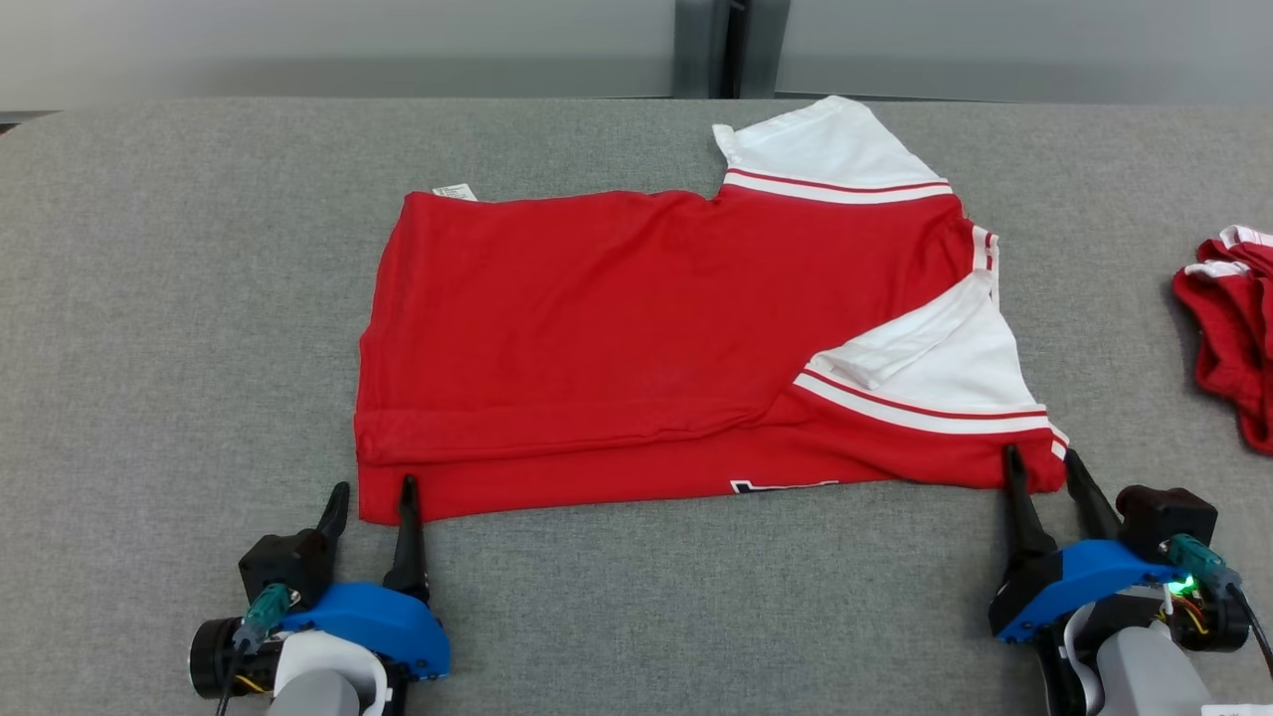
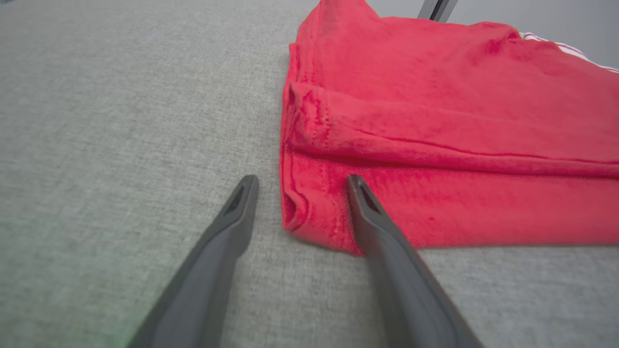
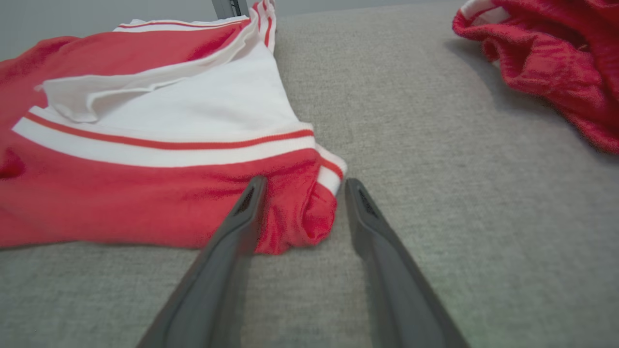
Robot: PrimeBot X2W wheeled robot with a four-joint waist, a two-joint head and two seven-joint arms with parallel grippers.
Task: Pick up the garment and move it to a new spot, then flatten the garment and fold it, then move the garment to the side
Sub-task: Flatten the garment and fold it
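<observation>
A small white tag is peeking from the far edge of the garment, its print too small to read. Lettering at the near hem is being cut off by a fold. The garment is lying mid-table, with grey surface showing on every side. My left gripper and right gripper are standing wide apart, each straddling a near corner and clamping nothing. A second red heap is running off the right edge.

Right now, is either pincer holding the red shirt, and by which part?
Nothing is held. The left pincer stands open astride the near left corner of the red shirt; the right pincer stands open astride its near right corner.
</observation>
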